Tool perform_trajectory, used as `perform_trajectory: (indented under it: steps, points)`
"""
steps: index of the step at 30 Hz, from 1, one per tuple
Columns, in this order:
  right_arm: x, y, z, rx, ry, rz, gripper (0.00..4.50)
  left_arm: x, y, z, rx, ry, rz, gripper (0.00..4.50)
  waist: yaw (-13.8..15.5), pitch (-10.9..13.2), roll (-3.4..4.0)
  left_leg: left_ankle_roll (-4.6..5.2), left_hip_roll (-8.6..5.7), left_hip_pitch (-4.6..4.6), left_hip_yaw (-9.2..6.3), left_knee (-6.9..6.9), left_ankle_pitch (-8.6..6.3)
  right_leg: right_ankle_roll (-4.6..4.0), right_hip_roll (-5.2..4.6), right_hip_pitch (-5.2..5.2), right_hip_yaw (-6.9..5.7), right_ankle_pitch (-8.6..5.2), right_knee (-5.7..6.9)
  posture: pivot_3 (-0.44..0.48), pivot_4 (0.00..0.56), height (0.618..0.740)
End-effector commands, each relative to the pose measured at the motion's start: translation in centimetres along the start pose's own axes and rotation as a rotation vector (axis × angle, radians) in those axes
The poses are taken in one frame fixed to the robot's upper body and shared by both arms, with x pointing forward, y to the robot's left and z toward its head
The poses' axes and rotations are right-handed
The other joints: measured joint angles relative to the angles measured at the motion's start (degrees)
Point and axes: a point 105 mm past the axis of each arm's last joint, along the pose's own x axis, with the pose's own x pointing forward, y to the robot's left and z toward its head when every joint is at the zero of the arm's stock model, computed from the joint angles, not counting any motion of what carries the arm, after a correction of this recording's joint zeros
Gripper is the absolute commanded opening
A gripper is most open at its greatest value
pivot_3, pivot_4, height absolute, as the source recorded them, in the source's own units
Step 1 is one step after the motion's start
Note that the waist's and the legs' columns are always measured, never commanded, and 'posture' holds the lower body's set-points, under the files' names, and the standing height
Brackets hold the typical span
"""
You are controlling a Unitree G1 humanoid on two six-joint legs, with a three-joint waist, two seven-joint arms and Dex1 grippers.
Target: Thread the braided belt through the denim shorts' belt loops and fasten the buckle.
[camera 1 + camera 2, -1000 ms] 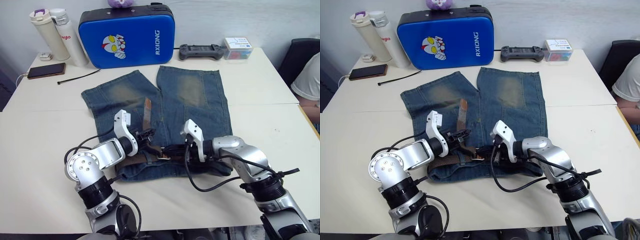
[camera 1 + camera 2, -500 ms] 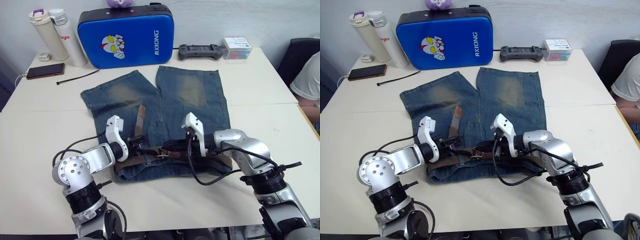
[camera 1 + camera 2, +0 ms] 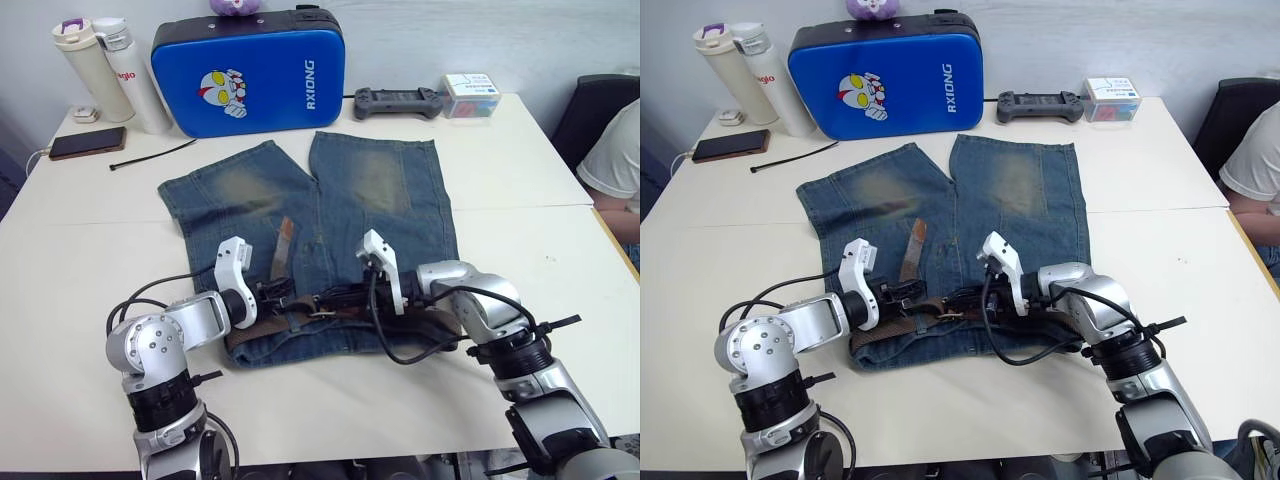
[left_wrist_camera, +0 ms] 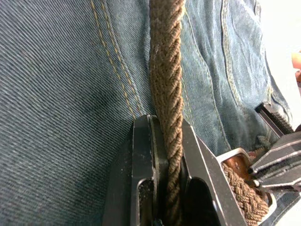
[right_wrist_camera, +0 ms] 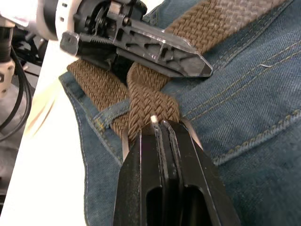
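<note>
**Braided belt pinched from both sides at the shorts' waistband**

The braided belt point(image 3: 300, 315) lies along the waistband of the denim shorts point(image 3: 340, 205), which are spread flat on the white table point(image 3: 80, 250) with the legs pointing away from the robot and the waistband nearest it. The belt's free end rises from the waistband up over the robot's-left leg of the shorts, ending in a lighter tan tip.

Both grippers meet at the middle of the waistband, close together. The left gripper point(image 3: 283, 297) comes in from the robot's left; in its wrist view the two black fingers point(image 4: 141, 160) are closed tight on the woven strap, which runs straight up between them and on across the denim. The right gripper point(image 3: 335, 296) comes in from the right; its fingers point(image 5: 164, 155) are pressed together with hardly a gap, their tips right at a fold of the belt — I cannot tell whether they actually hold the strap or the metal beneath it.

The buckle point(image 4: 235, 157) sits just beside the left fingers, a silver frame with strap through it. One of the belt loops point(image 5: 110, 113) crosses the strap just beside the right gripper's tips — a thin pale-blue strip.
</note>
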Motion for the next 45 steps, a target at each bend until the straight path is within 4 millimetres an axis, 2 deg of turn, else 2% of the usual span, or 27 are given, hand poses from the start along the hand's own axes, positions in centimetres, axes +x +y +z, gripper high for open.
perform_trajectory:
  steps: [1, 12, 17, 25, 35, 39, 45]
  points:
    - [0.1, 0.6, 1.2, -0.030, -0.024, 0.046, 0.04, -0.2, -0.3, 0.0, 0.024, -0.005, -0.011, 0.00, -0.2, 0.0, 0.00, 0.00, 0.00, 0.00, 0.00, 0.00, 0.00, 0.00, -0.01, 0.00, 0.00, 0.00, 0.00, 0.000, 0.150, 0.740]
    - [1.3, 0.2, -0.9, -0.031, 0.082, 0.066, 0.04, 0.0, -0.4, -0.1, 0.015, -0.015, -0.008, 0.00, -0.4, 0.0, 0.00, 0.00, 0.00, 0.01, -0.02, 0.00, 0.00, 0.00, -0.01, 0.01, -0.01, 0.00, 0.00, 0.000, 0.150, 0.740]
    - [1.4, -0.4, -1.7, -0.033, 0.125, 0.036, 0.04, 0.0, -0.7, -0.5, 0.003, -0.017, -0.010, 0.00, -0.4, 0.0, 0.00, 0.00, 0.00, 0.03, -0.02, 0.00, 0.00, 0.00, -0.01, 0.02, -0.01, 0.00, -0.01, 0.000, 0.150, 0.740]
    - [1.1, -0.2, -3.2, -0.030, 0.230, 0.051, 0.04, 0.1, -0.8, -0.7, 0.001, -0.021, -0.007, 0.00, -0.4, 0.0, 0.00, -0.01, 0.01, 0.07, -0.02, -0.01, -0.01, 0.00, 0.00, 0.06, -0.02, 0.00, -0.02, 0.000, 0.150, 0.740]
    - [1.2, -1.6, -4.3, -0.044, 0.334, -0.043, 0.04, 0.0, -0.8, -0.8, -0.002, -0.020, -0.010, 0.00, -0.4, -0.1, -0.06, -0.02, 0.01, 0.17, -0.03, -0.01, -0.03, 0.00, -0.01, 0.16, -0.02, 0.00, -0.05, 0.000, 0.150, 0.740]
    - [0.9, -1.7, -4.9, -0.065, 0.403, -0.074, 0.04, 0.0, -0.7, -0.6, -0.001, -0.022, -0.008, 0.00, -0.4, -0.4, -0.04, -0.03, 0.01, 0.20, -0.04, -0.01, -0.03, 0.00, -0.01, 0.18, -0.02, 0.00, -0.04, 0.000, 0.150, 0.740]
    - [-0.5, -1.4, -4.5, -0.082, 0.435, -0.112, 0.04, 0.0, -0.8, -0.5, 0.000, -0.023, -0.012, 0.00, -0.2, -0.7, -0.01, -0.02, 0.02, 0.20, -0.07, -0.02, -0.05, 0.00, -0.03, 0.24, -0.04, 0.00, -0.11, 0.000, 0.150, 0.740]
